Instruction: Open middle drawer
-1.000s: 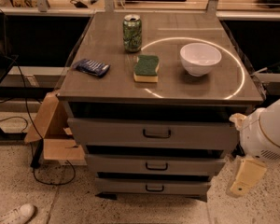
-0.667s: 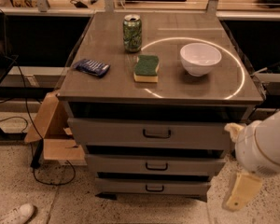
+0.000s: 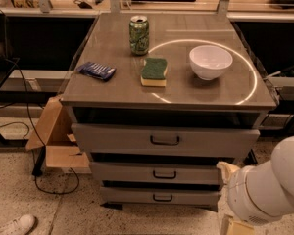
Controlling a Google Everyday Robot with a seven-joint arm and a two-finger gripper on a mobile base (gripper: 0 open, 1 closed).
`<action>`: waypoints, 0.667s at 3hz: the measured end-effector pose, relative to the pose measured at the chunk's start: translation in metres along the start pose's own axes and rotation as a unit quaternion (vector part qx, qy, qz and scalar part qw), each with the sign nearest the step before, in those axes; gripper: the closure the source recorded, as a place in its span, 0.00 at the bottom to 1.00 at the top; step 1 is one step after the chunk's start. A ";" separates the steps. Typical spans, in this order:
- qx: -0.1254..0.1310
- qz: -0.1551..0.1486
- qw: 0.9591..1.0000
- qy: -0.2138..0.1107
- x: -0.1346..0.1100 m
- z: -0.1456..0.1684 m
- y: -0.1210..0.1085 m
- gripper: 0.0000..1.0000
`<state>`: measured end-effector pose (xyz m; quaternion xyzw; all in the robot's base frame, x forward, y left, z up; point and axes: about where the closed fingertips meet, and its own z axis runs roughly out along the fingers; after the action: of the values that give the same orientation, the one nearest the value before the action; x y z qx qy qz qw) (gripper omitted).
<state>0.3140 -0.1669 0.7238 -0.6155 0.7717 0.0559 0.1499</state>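
A grey metal cabinet has three drawers stacked under its top. The middle drawer (image 3: 137, 172) is wide and shallow, with a small dark loop handle (image 3: 164, 174) centred on its front. It sits pushed in between the taller top drawer (image 3: 112, 139) and the narrower bottom drawer (image 3: 132, 195). My white arm (image 3: 269, 192) fills the lower right corner. My gripper (image 3: 236, 227) is a tan piece at the bottom edge, mostly cut off, to the right of and below the drawer handle and apart from it.
On the cabinet top (image 3: 112, 89) stand a green can (image 3: 138, 35), a green and yellow sponge (image 3: 154, 71), a white bowl (image 3: 210, 61) and a blue packet (image 3: 96, 70). A cardboard box (image 3: 56, 136) and cables (image 3: 34, 146) lie on the floor to the left. A shoe (image 3: 12, 226) is at bottom left.
My arm has sunk lower at the right of the cabinet, and the gripper has dropped almost out of the bottom edge. The drawers and the things on top have not moved.
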 end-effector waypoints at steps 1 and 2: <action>-0.017 0.019 1.000 -0.010 0.004 0.028 0.003 0.00; -0.025 0.028 0.999 -0.019 -0.008 0.103 -0.009 0.00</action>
<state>0.3405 -0.1337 0.6296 -0.5963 0.7838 0.0912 0.1473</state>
